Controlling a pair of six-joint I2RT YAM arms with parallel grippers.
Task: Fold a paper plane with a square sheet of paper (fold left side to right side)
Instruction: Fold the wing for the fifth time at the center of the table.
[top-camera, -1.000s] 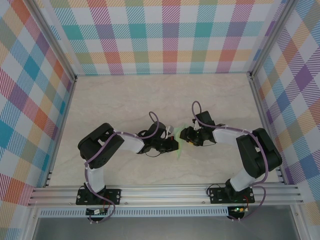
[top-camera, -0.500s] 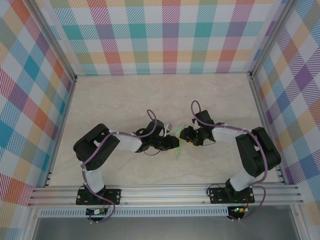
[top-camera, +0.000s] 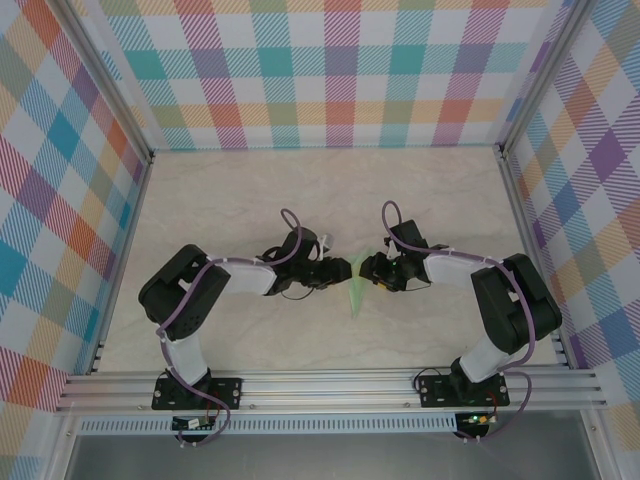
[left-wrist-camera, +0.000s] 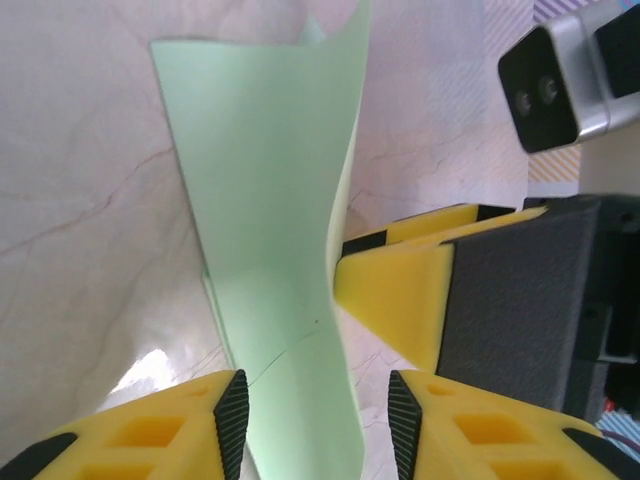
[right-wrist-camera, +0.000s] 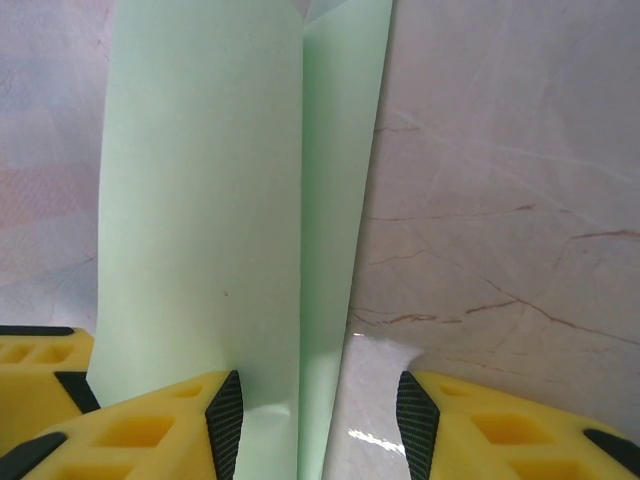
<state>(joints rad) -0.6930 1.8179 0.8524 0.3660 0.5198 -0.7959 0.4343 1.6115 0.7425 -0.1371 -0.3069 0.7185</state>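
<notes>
- The paper plane, a narrow pale green dart, is seen near the middle of the marble-patterned surface. It is set between the two grippers, with its point turned toward the arm bases.
- The left gripper is held just to the plane's left. In the left wrist view its jaws are seen spread apart, with the paper standing between them, not pinched.
- The right gripper is placed at the plane's right, its jaws likewise parted. The paper is laid against one pad and a gap is left at the other.
- A lengthwise crease is shown in the right wrist view.
</notes>
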